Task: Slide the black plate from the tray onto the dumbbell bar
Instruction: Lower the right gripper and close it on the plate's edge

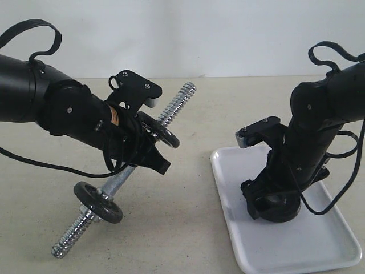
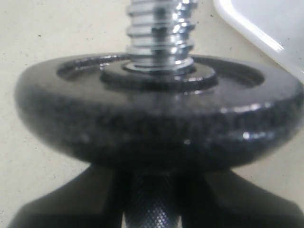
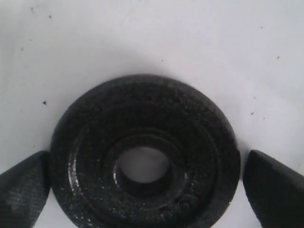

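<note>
The dumbbell bar (image 1: 178, 98) is lifted off the table at a slant, and my left gripper (image 1: 149, 151) is shut on its knurled middle (image 2: 152, 209). One black disc (image 2: 156, 123) sits on the bar just beyond the jaws, with the threaded end (image 2: 159, 33) rising past it. Another disc (image 1: 98, 202) sits near the bar's lower end. The black plate (image 3: 142, 109) lies flat on the white tray (image 1: 239, 228). My right gripper (image 3: 147, 190) is lowered over it, open, with a finger (image 3: 23, 190) on each side of the rim.
The tray's corner (image 2: 266, 33) lies close beside the raised bar end. A beige tabletop (image 1: 188, 228) spreads between the bar and the tray. Both arms' cables hang near the grippers.
</note>
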Available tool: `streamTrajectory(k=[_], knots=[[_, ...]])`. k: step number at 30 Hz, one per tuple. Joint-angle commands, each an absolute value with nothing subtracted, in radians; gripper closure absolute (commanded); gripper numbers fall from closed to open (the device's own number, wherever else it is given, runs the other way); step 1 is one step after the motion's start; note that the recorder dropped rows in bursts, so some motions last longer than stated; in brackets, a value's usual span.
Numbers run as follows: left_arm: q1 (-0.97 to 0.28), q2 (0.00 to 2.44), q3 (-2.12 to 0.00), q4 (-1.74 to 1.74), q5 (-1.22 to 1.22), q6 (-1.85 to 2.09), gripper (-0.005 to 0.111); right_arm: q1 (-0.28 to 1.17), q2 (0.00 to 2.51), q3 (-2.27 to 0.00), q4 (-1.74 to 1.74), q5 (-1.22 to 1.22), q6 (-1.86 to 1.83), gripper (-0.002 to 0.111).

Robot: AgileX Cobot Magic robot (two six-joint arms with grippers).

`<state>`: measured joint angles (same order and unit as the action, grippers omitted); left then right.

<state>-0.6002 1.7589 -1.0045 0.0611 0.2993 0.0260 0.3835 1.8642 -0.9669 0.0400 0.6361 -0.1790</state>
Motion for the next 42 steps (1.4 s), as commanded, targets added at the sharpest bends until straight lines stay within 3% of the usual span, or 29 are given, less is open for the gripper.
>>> streamTrajectory(k=[1,19,21,27,33,42], knots=[[-0.602,1.706,-1.031,0.071,0.236,0.046,0.102,0.384,1.886,-0.969,0.04,0.618,-0.166,0.003],[-0.602,1.706,-1.031,0.071,0.236,0.046,0.102,0.384,1.896,-0.969,0.048,0.607,-0.103,0.007],[-0.602,1.706,-1.031,0.071,0.236,0.046,0.102,0.384,1.896,-0.969,0.052,0.601,-0.103,0.016],[-0.602,1.706,-1.031,0.071,0.24,0.046,0.102,0.384,1.896,-0.969,0.118,0.588,-0.103,0.057],[-0.602,1.706,-1.031,0.071,0.24,0.046,0.102,0.384,1.896,-0.969,0.126,0.599,-0.126,0.107],[-0.602,1.706,-1.031,0.071,0.264,0.046,0.102,0.384,1.896,-0.966,0.114,0.586,-0.171,0.108]])
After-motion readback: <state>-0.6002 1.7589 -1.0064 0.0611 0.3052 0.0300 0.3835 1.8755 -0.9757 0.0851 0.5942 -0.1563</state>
